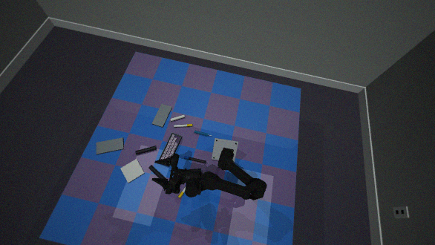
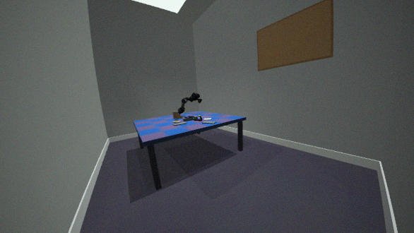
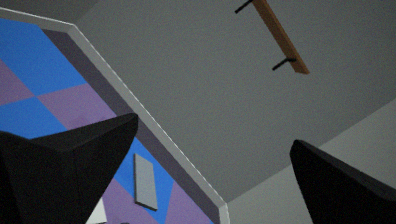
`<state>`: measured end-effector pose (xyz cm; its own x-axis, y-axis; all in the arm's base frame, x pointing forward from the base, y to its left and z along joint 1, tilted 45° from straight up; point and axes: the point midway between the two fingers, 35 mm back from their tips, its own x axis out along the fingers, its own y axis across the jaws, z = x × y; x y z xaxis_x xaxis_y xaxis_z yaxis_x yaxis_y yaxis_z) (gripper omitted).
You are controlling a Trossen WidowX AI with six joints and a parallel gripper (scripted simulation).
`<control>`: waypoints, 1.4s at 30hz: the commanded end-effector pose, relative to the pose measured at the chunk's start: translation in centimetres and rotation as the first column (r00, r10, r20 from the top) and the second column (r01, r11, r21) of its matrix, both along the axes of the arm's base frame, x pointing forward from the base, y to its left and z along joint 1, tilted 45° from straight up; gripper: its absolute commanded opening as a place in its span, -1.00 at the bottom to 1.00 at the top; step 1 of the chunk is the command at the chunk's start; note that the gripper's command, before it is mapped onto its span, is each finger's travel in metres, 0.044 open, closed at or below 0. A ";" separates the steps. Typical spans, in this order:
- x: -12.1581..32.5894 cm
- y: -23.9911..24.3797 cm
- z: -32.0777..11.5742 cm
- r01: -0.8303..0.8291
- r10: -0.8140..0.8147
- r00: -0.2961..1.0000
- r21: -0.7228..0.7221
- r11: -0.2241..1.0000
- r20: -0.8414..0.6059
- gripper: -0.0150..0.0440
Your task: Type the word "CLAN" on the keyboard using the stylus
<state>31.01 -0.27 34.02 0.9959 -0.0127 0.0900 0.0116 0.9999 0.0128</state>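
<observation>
The dark keyboard point(image 1: 172, 145) with pale pink keys lies at a slant on the checkered table in the top view, its near end partly covered by the gripper. A slim blue pen-like stick point(image 1: 202, 133) with a light pointed tip lies to its right and looks like the stylus. My gripper point(image 1: 156, 171) point(image 2: 200, 100) point(image 3: 215, 134) is wide open and empty, raised above the table. The wrist view looks past the fingers at the wall and the table's far part; neither the keyboard nor the blue stick can be made out there.
Grey slabs point(image 1: 162, 115) point(image 1: 110, 145) point(image 3: 145, 182), a white square block point(image 1: 132, 171), a black bar point(image 1: 145, 150), a white stick point(image 1: 177, 118), a white-and-yellow marker point(image 1: 183, 125) and a thin black stick point(image 1: 197, 160) lie around the keyboard. A yellow-ended stick point(image 1: 182, 194) lies partly under the arm.
</observation>
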 end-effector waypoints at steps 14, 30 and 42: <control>7.1 3.9 -15.7 -0.235 0.350 0.588 0.259 0.937 -0.730 -0.25; 5.3 7.2 -26.1 0.117 0.715 -0.120 0.705 0.699 -0.689 -0.49; 5.2 6.4 -26.9 0.117 0.714 -0.120 0.704 0.701 -0.690 -0.49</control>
